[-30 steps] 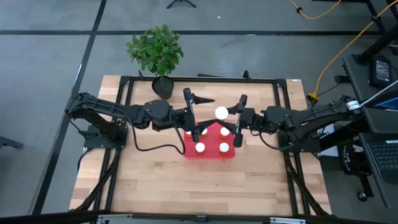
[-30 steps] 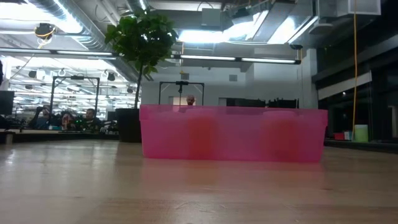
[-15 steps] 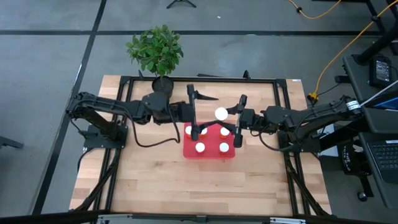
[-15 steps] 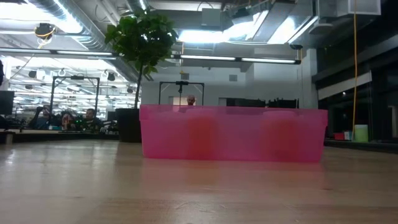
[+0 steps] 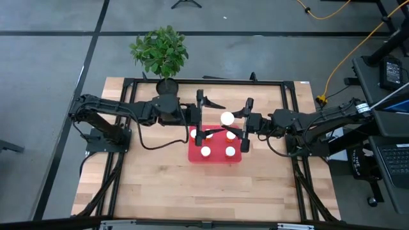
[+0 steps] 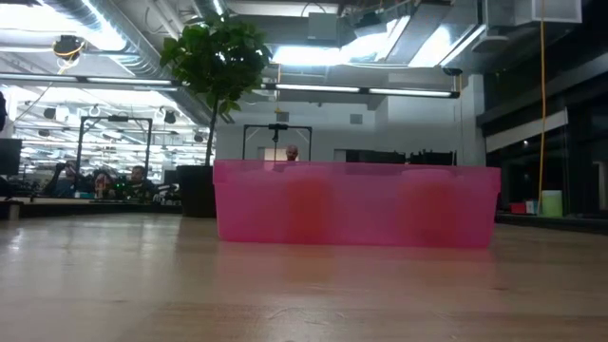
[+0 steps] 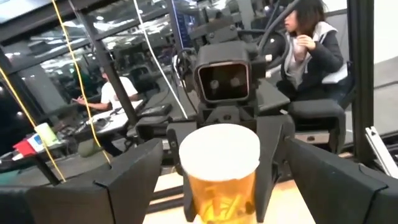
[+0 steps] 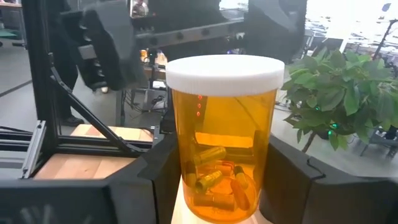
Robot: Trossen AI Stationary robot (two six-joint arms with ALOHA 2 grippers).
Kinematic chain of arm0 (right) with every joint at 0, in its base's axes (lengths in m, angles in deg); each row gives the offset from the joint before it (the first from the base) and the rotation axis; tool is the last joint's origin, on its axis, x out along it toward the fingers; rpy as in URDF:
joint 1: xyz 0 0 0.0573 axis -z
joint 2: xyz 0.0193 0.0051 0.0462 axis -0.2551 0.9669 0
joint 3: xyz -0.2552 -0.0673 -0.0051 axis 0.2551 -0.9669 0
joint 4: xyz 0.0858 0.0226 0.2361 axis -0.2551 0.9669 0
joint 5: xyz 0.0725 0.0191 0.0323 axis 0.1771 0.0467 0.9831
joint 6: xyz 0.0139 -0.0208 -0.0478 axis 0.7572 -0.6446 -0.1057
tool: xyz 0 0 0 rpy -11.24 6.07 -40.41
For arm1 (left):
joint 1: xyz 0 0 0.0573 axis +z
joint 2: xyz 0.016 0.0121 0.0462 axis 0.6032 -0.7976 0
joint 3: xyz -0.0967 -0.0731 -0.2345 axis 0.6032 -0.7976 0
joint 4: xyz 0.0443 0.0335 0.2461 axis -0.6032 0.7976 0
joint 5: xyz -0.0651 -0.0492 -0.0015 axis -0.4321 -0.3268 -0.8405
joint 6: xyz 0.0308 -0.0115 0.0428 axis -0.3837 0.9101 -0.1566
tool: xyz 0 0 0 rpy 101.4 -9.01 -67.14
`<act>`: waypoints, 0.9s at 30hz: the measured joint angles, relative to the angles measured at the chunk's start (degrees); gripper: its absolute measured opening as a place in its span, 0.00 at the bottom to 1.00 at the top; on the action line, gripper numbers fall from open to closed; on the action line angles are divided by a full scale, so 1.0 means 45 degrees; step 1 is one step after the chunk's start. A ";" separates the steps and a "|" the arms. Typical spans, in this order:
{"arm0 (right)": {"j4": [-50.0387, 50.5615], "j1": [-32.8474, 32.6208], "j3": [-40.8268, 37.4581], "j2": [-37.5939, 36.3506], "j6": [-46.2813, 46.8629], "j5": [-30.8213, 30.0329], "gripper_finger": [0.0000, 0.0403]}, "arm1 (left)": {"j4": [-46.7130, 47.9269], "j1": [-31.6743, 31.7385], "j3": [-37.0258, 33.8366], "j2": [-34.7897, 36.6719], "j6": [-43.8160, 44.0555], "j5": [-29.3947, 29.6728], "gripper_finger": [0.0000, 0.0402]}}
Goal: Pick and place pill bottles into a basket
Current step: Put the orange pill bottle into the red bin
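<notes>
The red tray (image 5: 215,160) lies at the table's middle with several white-capped orange pill bottles (image 5: 206,151) standing in it. In the low view it shows as a pink wall (image 6: 356,204). My right gripper (image 5: 233,122) is shut on one more pill bottle (image 5: 227,117), held up over the tray's far edge. My left gripper (image 5: 214,117) is open and faces it from the left. Its fingers (image 7: 124,180) stand wide on either side of that bottle (image 7: 219,168) and do not touch it. My right gripper pinches the bottle's orange body (image 8: 186,186) between its two fingers, low on the body, below the white cap (image 8: 224,73). The fingers come level from the table's right side. The bottle stands upright in the hold, lifted clear above the tray.
A potted plant (image 5: 161,54) in a black pot (image 5: 167,87) stands at the table's far edge, left of centre. A black frame (image 5: 211,81) runs around the table top. Bare wood (image 5: 211,191) lies toward the near edge. People sit in the room beyond the table.
My left gripper has gone toward the table's right edge, closing in on the bottle held by my right gripper, and its open fingers now flank that bottle. The bottle and my right gripper have kept still.
</notes>
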State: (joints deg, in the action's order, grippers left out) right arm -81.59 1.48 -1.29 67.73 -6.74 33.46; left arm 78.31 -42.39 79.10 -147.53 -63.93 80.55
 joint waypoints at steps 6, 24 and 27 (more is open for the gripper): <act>-0.0080 -0.0005 0.0000 0.0000 -0.0021 0.0021 0.47 | -0.0053 0.0144 0.0005 -0.0288 0.0287 -0.0636 0.84; -0.0140 -0.0010 0.0000 -0.0005 -0.0048 0.0118 0.47 | -0.0491 0.0309 0.0005 -0.0561 0.0420 -0.0900 0.83; -0.0136 -0.0010 0.0000 -0.0010 -0.0065 0.0123 0.47 | -0.0494 0.0315 0.0005 -0.0560 0.0380 -0.0933 0.81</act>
State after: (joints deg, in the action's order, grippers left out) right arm -82.21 1.43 -1.29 67.69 -7.03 34.02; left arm 76.09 -40.97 79.13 -150.05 -62.22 76.35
